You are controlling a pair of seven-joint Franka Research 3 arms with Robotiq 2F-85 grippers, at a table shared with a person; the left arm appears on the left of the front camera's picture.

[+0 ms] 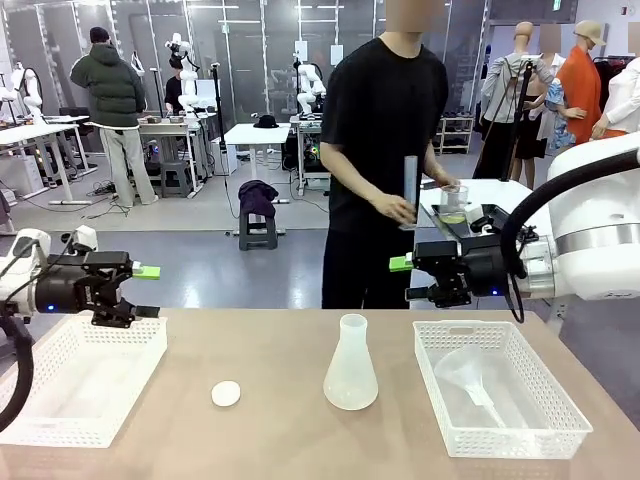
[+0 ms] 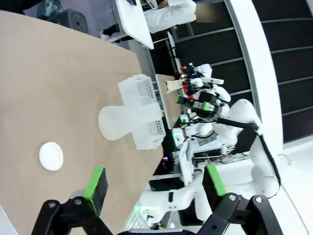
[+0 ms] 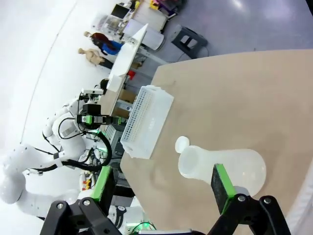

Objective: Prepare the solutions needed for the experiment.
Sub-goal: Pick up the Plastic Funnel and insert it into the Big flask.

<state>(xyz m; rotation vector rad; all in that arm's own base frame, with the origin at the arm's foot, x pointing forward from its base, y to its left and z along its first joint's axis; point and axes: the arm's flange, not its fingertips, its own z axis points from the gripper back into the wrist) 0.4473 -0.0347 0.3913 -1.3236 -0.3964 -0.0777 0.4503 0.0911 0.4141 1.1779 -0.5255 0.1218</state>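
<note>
1. The table point(image 1: 280, 340) lies under both tools and spans the gap between them.
2. One white basket point(image 1: 125, 390) sits directly below the left gripper point(image 2: 154, 183). The other basket point(image 1: 500, 440) sits below the right gripper point(image 3: 161, 183) and holds a clear funnel point(image 1: 468, 378).
3. Both tools have their fingers spread wide, with nothing between the green pads.
4. The flask point(image 1: 350, 365) stands upright with its mouth up, lower than both tools and ahead of their tips, much nearer the right tool than the left.
5. A tall cylinder point(image 1: 410, 185) is held upright in the person's hand point(image 1: 400, 210), beyond and above the right gripper's tips.
6. A clear beaker point(image 1: 456, 198) stands upright just beside that hand, well beyond the right gripper and past the table's far edge.
7. A white cap point(image 1: 226, 393) lies flat on the table, ahead of and below the left gripper.
8. The solutions point(image 1: 452, 216) form a shallow yellow-green layer in the bottom of that beaker, nearer the right tool than the left.
   - Being liquid, they have no long axis or heading of their own. The layer lies level, and the beaker's axis is vertical with its mouth up.
   - I judge the load to be light and prone to sloshing, and the vessel smooth and possibly fragile.
   - Grip the beaker wall from the side, above the liquid line, and keep it level until pouring.
</note>
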